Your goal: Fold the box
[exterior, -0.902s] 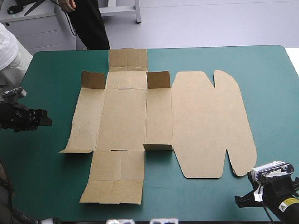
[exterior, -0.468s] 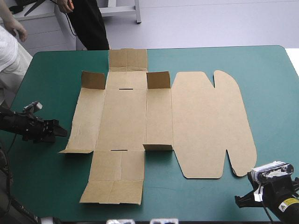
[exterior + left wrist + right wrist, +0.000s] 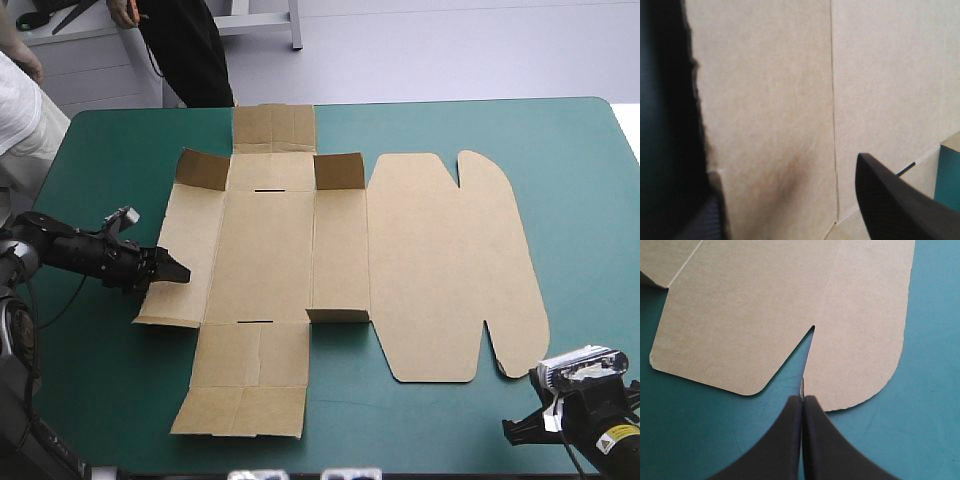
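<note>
1. The box [image 3: 265, 250] lies as an opened-out brown sheet on the teal-green table [image 3: 570, 160]. It sits left of centre and reaches from the far edge nearly to the near one.
2. Most of it is flat. Only the two corner flaps [image 3: 202, 170] on the far side stand up, and a small one on the near side is lifted, so I judge the folding barely begun.
3. My left pincer [image 3: 172, 270] sits low at the outer edge of the left side panel [image 3: 190, 235]. Its black fingers stand well apart, with the board's edge between them. I see nothing gripped.
4. I read that placement as getting set to raise this wall: coming in low at the free edge lets a finger slip beneath it.
5. My right pincer [image 3: 803, 405] is pressed closed on nothing. It is parked at the near right corner, its tip just short of the lid [image 3: 450, 270] and pointing at the notch [image 3: 812, 329].
6. Keeping it there leaves it clear of the left arm, yet close enough to pin the sheet should it slide.
</note>
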Action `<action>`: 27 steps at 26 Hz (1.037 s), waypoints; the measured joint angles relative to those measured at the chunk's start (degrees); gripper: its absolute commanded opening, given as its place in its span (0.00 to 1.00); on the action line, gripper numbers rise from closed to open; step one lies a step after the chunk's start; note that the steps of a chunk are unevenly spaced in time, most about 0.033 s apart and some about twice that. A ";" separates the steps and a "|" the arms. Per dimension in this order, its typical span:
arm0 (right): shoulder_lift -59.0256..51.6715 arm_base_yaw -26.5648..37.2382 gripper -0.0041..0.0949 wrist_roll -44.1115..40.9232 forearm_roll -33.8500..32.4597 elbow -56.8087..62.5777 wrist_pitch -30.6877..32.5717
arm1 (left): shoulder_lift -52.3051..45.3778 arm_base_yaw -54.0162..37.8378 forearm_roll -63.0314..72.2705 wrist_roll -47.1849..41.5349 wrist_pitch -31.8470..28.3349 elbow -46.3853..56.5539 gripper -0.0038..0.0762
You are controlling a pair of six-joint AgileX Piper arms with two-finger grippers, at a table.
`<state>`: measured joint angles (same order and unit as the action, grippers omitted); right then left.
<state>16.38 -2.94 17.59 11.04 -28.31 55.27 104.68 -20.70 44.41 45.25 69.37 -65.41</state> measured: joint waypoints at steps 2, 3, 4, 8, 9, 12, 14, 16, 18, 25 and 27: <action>0.00 0.00 0.03 0.00 0.00 0.00 0.00 | 0.21 0.71 0.42 -0.33 0.06 0.00 0.62; 0.00 0.00 0.03 0.00 0.00 0.00 0.00 | 0.24 1.09 0.49 -0.48 0.06 0.00 0.62; 0.00 0.00 0.03 0.00 0.01 0.00 0.00 | 0.29 1.37 0.64 -0.48 0.06 0.00 0.62; 0.00 0.00 0.03 0.00 0.07 0.00 0.00 | 0.36 2.00 0.68 -0.54 0.06 -0.05 0.62; 0.00 0.00 0.03 0.00 0.07 0.00 0.00 | 0.36 2.06 0.68 -0.61 0.06 -0.05 0.61; 0.00 0.00 0.03 0.00 0.18 0.00 0.00 | 0.36 2.08 0.90 -0.90 0.06 -0.05 0.56; 0.00 0.00 0.03 0.00 0.19 0.00 0.00 | 0.48 2.08 1.33 -0.94 -0.06 -0.05 0.52; 0.00 0.00 0.03 0.00 0.19 0.00 0.00 | 0.99 2.27 2.41 -1.07 -0.17 0.07 0.42; 0.00 0.00 0.03 0.00 0.19 0.00 0.00 | 1.23 2.47 2.88 -1.13 -0.55 0.18 0.34; 0.00 0.00 0.03 0.00 0.19 0.00 0.00 | 1.78 2.71 3.89 -2.18 -0.19 0.68 0.04; 0.00 0.00 0.03 0.00 0.19 0.00 0.00 | 1.78 2.77 4.37 -1.24 0.07 0.68 0.04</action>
<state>16.38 -2.94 17.59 11.23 -28.31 55.27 106.46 -17.93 48.78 44.01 69.44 -64.73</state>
